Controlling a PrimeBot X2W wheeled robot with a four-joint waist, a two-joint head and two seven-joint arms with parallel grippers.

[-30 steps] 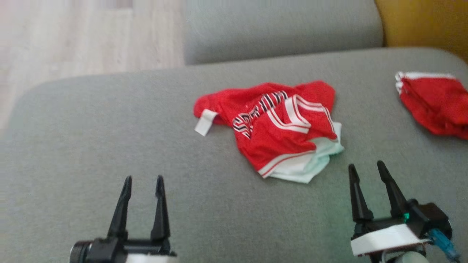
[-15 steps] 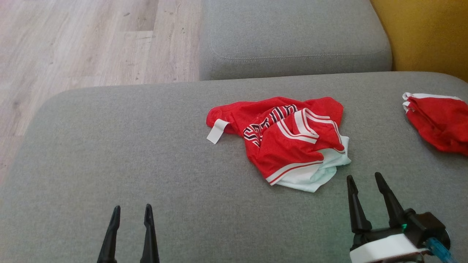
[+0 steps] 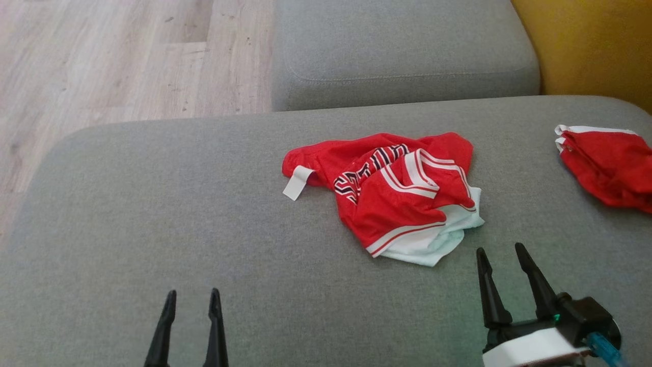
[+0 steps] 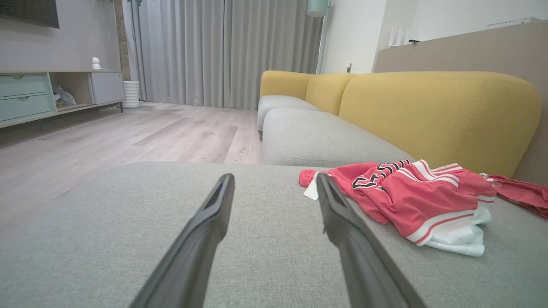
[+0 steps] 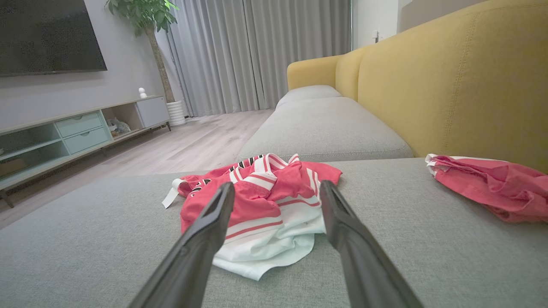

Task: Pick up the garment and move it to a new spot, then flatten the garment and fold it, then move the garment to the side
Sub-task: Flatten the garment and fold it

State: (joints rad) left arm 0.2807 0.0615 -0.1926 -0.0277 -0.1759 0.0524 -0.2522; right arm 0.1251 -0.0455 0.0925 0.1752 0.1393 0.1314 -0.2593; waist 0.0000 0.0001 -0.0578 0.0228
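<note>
Nearest, the left gripper (image 3: 192, 293) and the right gripper (image 3: 499, 248) are held wide open and empty above a grey woven cushion (image 3: 153, 204). Just beyond the right one the crumpled red garment (image 3: 397, 199), white-trimmed, is laid; farther, a pale wood floor (image 3: 102, 56) and a yellow backrest (image 3: 591, 46) are seen.

A wide grey cushion (image 3: 153, 219) carried two pieces of clothing. A crumpled red garment (image 3: 402, 199) with white stripes, black lettering and a white underside lay near its middle, with a white tag (image 3: 297, 182) sticking out on its left. A second red cloth (image 3: 608, 165) lay well apart, at the right edge.
</note>
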